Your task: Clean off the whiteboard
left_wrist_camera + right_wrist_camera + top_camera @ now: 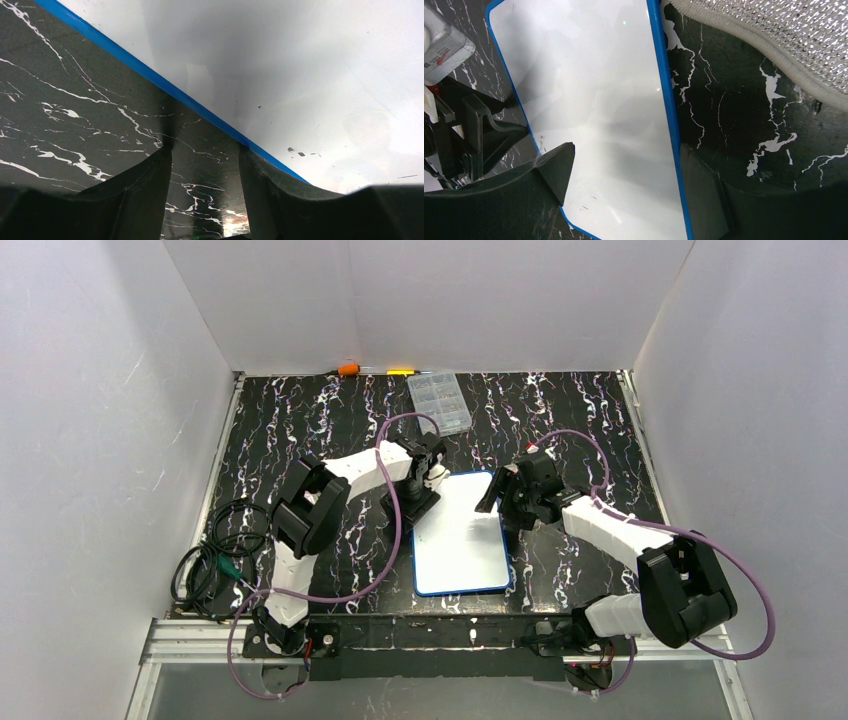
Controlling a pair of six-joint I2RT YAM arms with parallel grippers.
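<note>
— Where the arms meet, what's there?
— Flat white rectangular whiteboard (462, 535), thin blue rim, mid-frame on black marbled table (300, 420). Claws spread, empty: left gripper (205, 155) at its left rim, right gripper (626, 150) by its upper-right corner.

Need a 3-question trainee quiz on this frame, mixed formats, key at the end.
1. True or false: the flat white blue-rimmed whiteboard is covered in large scribbles.
2. The clear plastic compartment box lies: A) on the whiteboard; B) near the far edge of the black marble-patterned table, apart from the whiteboard; C) under the whiteboard.
3. Fill in: the left tool and the right tool are both ____, holding nothing.
Key: 1 false; 2 B; 3 open.
</note>
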